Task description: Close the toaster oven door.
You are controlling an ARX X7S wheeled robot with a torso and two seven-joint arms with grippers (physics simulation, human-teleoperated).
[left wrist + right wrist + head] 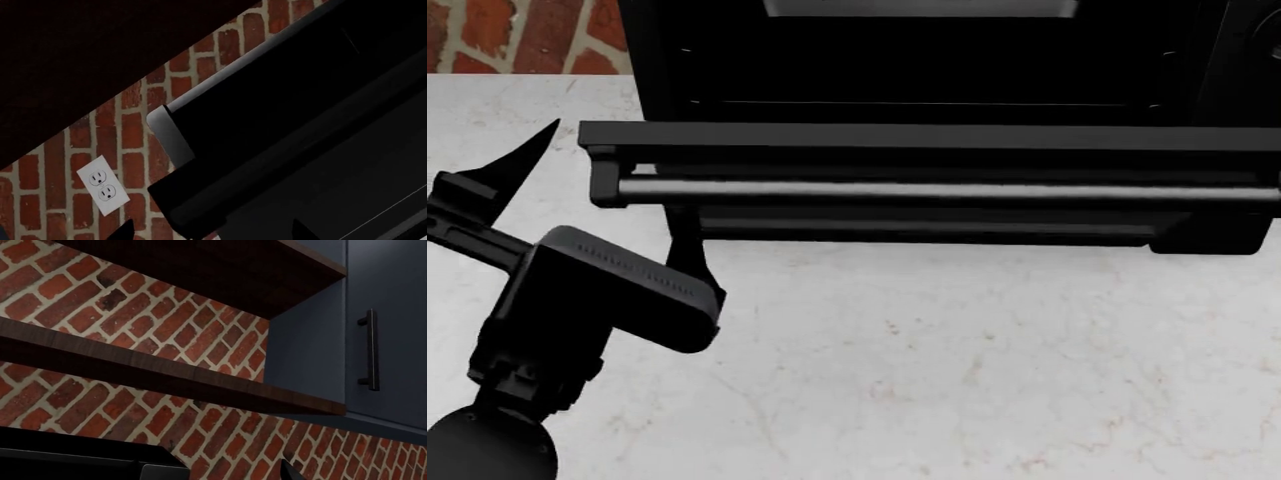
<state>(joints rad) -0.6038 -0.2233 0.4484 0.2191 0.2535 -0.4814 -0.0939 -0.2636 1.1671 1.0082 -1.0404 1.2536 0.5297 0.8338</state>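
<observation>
The toaster oven (pixel 934 60) stands at the back of the counter with its dark cavity showing. The toaster oven door (pixel 934 140) is open, folded down flat toward me, with its silver bar handle (pixel 961 189) along the near edge. My left gripper (pixel 614 175) is open at the door's left end, one finger (pixel 527 150) outside the corner and the other (pixel 687 250) under the handle. In the left wrist view the handle's end (pixel 172 137) sits just ahead of the open left gripper (pixel 212 232). My right gripper (pixel 210 475) is open, shows both fingertips, and holds nothing.
A pale marble counter (pixel 961 380) runs in front of the oven. A red brick wall (pixel 494 30) with a white outlet (pixel 103 186) stands behind. The right wrist view shows wooden shelves (pixel 167 375) and a blue cabinet with a black handle (pixel 370 350).
</observation>
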